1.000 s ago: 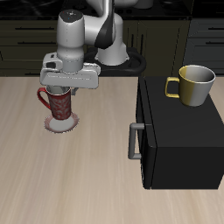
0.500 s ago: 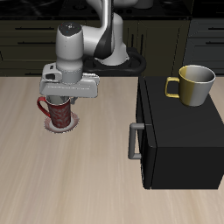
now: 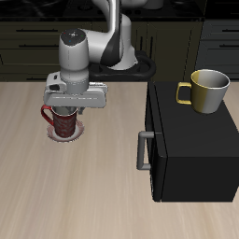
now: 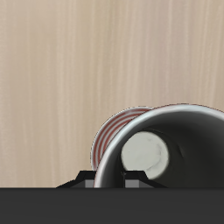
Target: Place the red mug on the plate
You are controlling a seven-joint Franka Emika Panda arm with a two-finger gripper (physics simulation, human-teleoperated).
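The red mug (image 3: pixel 63 121) stands upright over the plate (image 3: pixel 77 135), on it or just above it; I cannot tell if they touch. Its red loop handle points away from the black box. My gripper (image 3: pixel 67 106) comes straight down onto the mug and is shut on its rim. In the wrist view the mug's dark grey inside (image 4: pixel 147 156) is at the lower right of the frame, and the plate's reddish-brown rim (image 4: pixel 107 138) shows beside it. My gripper (image 4: pixel 108 180) straddles the mug's wall.
A large black box (image 3: pixel 191 140) with a grey handle (image 3: pixel 142 150) stands on the table beside the plate. A yellow mug (image 3: pixel 208 91) stands on top of it. Dark cabinets run behind the table.
My gripper has come down with the red mug, bringing it lower over the plate. The plate, the box and the yellow mug have not moved.
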